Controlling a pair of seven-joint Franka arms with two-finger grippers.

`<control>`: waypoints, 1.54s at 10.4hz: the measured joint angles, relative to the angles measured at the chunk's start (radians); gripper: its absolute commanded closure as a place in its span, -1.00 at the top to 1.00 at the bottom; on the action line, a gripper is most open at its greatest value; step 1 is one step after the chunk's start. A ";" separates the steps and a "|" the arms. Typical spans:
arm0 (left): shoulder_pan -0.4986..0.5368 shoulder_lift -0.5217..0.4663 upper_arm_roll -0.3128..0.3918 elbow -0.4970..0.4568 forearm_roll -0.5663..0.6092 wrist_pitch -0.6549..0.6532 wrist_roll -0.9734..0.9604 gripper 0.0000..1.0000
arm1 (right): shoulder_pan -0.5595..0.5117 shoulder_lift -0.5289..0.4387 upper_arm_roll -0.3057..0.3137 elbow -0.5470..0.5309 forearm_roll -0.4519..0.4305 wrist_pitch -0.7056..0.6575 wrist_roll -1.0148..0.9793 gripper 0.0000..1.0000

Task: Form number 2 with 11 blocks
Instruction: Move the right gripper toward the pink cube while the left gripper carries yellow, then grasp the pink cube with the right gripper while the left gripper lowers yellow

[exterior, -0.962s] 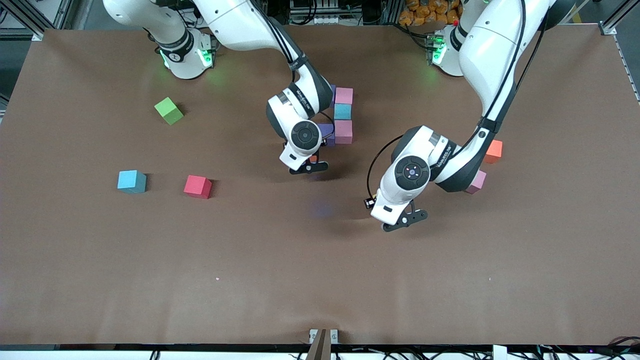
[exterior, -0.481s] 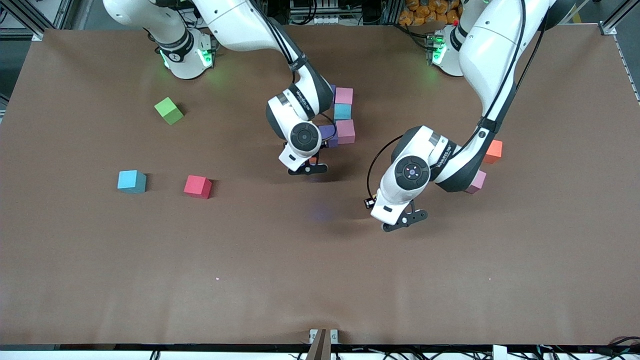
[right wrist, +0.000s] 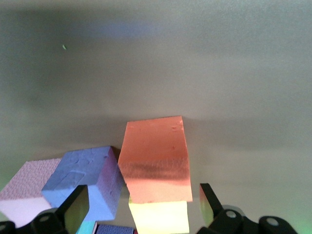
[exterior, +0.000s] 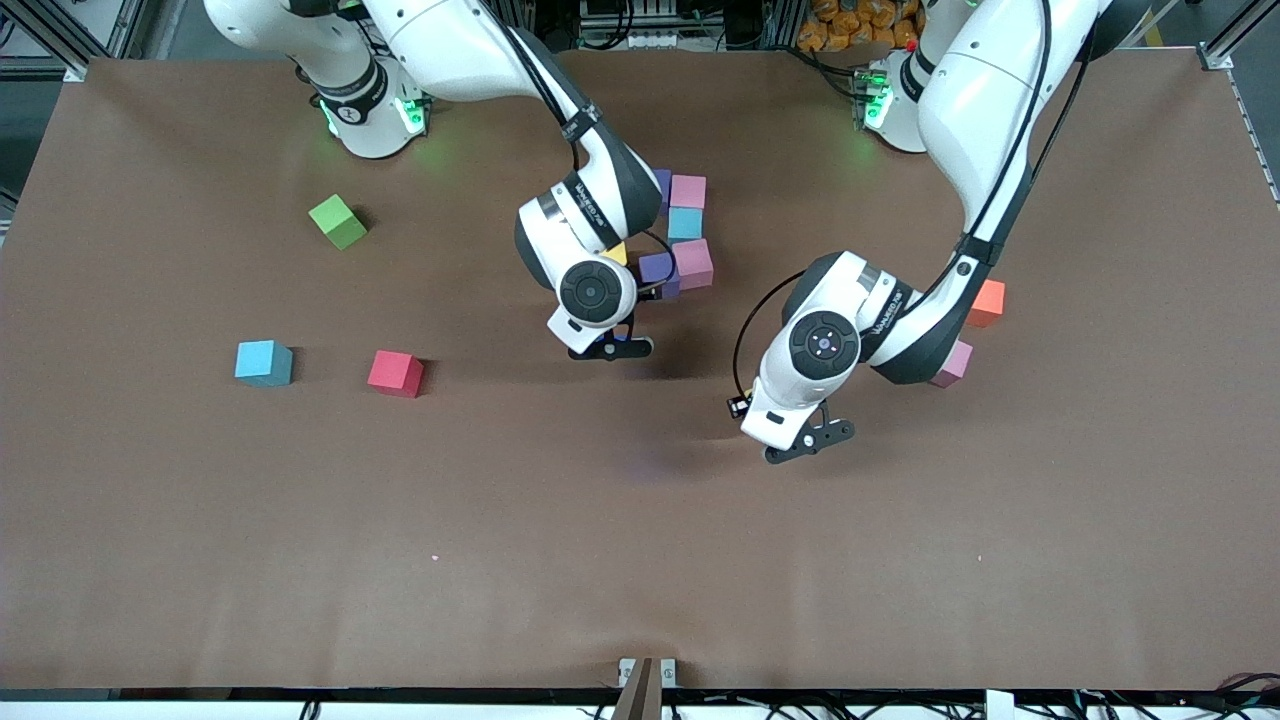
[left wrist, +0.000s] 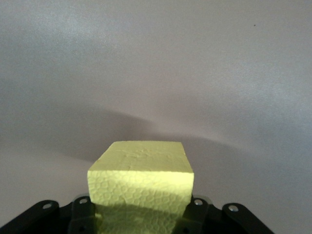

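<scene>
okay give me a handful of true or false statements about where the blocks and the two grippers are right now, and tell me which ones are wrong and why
1. The left gripper is shut on a yellow block. True.
2. The right gripper is clamped on the orange-red block. False: its fingers stand open on either side of that block, which lies on the table.
3. The lime-green cube is part of the cluster by the right gripper. False: it sits alone toward the right arm's end of the table.
4. The red block lies beside the light blue block, apart from it. True.
5. A purple block lies beside the orange-red block. True.
</scene>
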 measured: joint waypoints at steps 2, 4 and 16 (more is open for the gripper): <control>-0.001 0.000 0.000 0.002 0.000 0.000 0.000 -1.00 | -0.001 -0.001 -0.004 0.010 0.000 -0.025 0.007 1.00; -0.005 0.001 -0.001 0.007 0.000 0.001 0.000 -1.00 | -0.012 -0.009 -0.033 0.029 0.000 -0.078 0.007 1.00; -0.201 0.140 0.036 0.158 0.000 0.114 -0.096 -1.00 | -0.155 -0.047 -0.446 0.123 -0.024 -0.416 -0.026 1.00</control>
